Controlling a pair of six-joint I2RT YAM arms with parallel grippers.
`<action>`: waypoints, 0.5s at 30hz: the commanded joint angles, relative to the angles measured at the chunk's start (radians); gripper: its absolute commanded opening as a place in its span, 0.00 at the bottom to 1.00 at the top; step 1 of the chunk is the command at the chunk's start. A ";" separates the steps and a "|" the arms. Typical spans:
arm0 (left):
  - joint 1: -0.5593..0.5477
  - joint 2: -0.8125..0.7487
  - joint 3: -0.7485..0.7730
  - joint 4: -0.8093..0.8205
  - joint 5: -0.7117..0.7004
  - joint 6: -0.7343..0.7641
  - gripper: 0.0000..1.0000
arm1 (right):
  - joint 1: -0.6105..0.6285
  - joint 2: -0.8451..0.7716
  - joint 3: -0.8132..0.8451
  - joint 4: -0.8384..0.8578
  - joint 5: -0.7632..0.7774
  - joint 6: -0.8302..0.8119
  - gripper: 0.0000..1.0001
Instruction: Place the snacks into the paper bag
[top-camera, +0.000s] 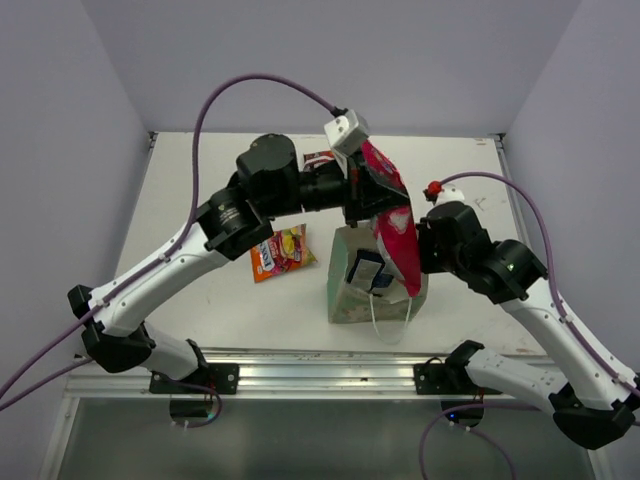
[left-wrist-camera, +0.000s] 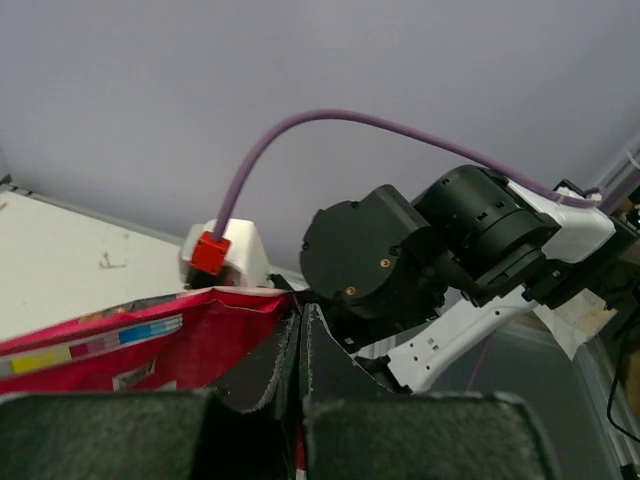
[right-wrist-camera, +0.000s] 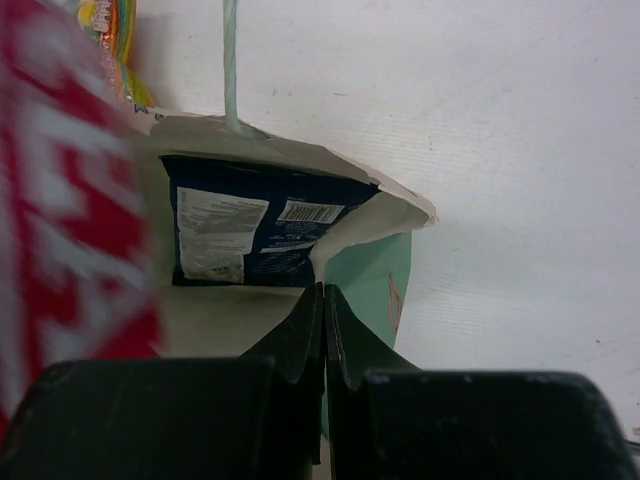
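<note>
Paper bag (top-camera: 345, 300), pale green, upright near front edge of table (top-camera: 180, 195), rim pinched by right gripper (right-wrist-camera: 323, 300); blue packet (right-wrist-camera: 250, 235) inside; pink packet (top-camera: 395, 230) over its mouth, pinched by left gripper (left-wrist-camera: 302, 325); orange packet (top-camera: 282, 250) beside.

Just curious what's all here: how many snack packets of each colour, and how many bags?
Pink-red foil snack packet: 1
Dark blue foil crisp packet: 1
Orange-yellow candy packet: 1
Red-and-white crinkled packet, mostly hidden: 1
Pale-green paper carrier bag: 1
Total: 5
</note>
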 joint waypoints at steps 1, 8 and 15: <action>-0.078 -0.001 0.063 0.053 -0.075 0.009 0.00 | 0.002 -0.013 -0.009 -0.029 0.018 0.006 0.00; -0.209 0.007 0.026 0.007 -0.165 0.019 0.00 | 0.003 -0.018 -0.011 -0.031 0.017 0.006 0.00; -0.236 -0.045 -0.069 0.013 -0.214 -0.023 0.00 | 0.002 -0.025 -0.019 -0.036 0.015 0.008 0.00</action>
